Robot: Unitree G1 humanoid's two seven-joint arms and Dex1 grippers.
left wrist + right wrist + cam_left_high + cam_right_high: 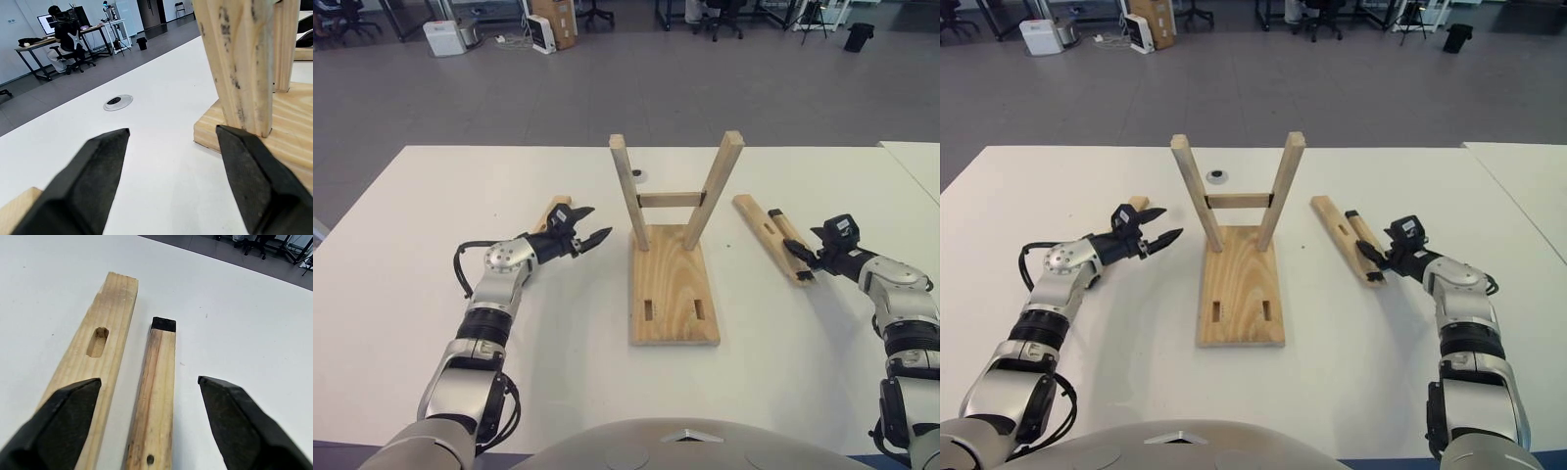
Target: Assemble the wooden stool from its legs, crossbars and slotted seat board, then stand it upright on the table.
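Note:
The slotted seat board [674, 294] lies flat at the table's middle. Two legs [628, 191] joined by a crossbar [671, 199] stand in its far slots; the two near slots are bare. My left gripper [600, 221] hovers open just left of the board, its fingers [98, 166] pointing at the nearer leg [234, 58]. Behind it lies a loose wooden piece [551, 213]. To the right lie a loose leg with a mortise [105, 362] and a black-tipped crossbar [156, 382]. My right gripper [800, 262] stands open at their near end, straddling the crossbar.
A round cable grommet [637, 174] sits in the table behind the standing legs. A second table [915, 162] adjoins at the far right. Bare white tabletop [558, 362] lies in front of the board and beside both arms.

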